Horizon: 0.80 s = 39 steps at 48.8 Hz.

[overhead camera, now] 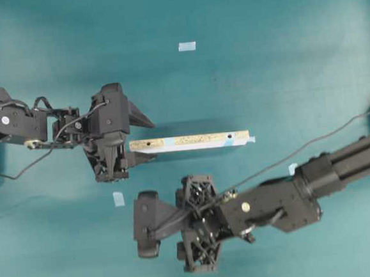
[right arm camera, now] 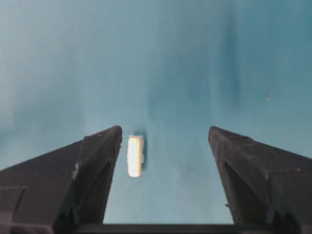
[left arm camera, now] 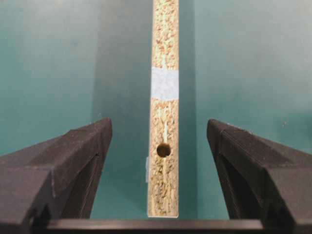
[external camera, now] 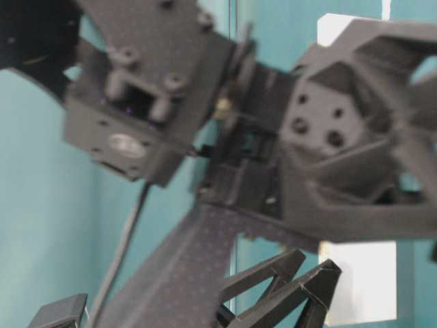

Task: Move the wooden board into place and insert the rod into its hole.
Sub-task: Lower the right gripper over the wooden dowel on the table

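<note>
Spread fingers of the left tool (left arm camera: 164,170) straddle the wooden board (left arm camera: 164,97) end bearing the hole (left arm camera: 164,150), seemingly to steady it. Right tool (right arm camera: 163,170), equally spread, brackets the rod (right arm camera: 135,156) for pickup.

No legible text, label, brand, number or sign was present on any surface in the four views.

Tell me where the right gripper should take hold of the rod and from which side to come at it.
Grip the rod across its middle, coming straight down. It is a tiny cream peg lying flat on the mat, its long axis running along the fingers in the right wrist view, so the pads would close on its curved sides. It sits close to one finger of the open right gripper; centre it first, probably.
</note>
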Each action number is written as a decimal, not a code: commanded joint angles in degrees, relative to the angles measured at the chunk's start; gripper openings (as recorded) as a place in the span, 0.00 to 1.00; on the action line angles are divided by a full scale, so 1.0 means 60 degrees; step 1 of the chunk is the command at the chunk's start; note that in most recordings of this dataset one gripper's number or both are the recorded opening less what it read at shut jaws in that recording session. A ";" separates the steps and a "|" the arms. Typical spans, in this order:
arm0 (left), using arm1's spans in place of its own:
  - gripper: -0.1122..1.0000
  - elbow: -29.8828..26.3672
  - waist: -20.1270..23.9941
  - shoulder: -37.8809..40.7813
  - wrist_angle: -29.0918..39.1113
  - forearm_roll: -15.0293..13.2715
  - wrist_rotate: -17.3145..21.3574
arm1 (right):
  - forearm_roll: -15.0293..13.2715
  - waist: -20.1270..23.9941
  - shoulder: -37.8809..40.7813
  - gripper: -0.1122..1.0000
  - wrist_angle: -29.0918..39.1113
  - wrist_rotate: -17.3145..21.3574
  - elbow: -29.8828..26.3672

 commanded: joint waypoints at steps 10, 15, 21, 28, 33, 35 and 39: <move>0.79 -0.0044 0.0073 -0.0132 -0.0088 0.0015 0.0000 | 0.0059 0.0161 0.0029 0.82 0.0059 -0.0029 -0.0249; 0.79 -0.0029 0.0073 -0.0117 -0.0088 0.0015 0.0000 | 0.0073 0.0161 0.0059 0.82 0.0044 -0.0029 -0.0249; 0.79 0.0015 0.0073 -0.0117 -0.0088 0.0015 0.0000 | 0.0059 0.0176 0.0117 0.81 0.0044 -0.0044 -0.0249; 0.79 0.0059 0.0073 -0.0117 -0.0088 0.0015 0.0000 | 0.0044 0.0176 0.0117 0.73 0.0029 -0.0044 -0.0234; 0.79 0.0088 0.0059 -0.0117 -0.0088 0.0015 0.0000 | 0.0044 0.0176 0.0132 0.64 0.0029 -0.0044 -0.0249; 0.79 0.0088 0.0073 -0.0117 -0.0088 0.0015 0.0000 | 0.0044 0.0176 0.0132 0.62 0.0015 -0.0044 -0.0249; 0.79 0.0088 0.0059 -0.0117 -0.0088 0.0015 0.0000 | 0.0044 0.0190 0.0132 0.61 0.0000 -0.0044 -0.0249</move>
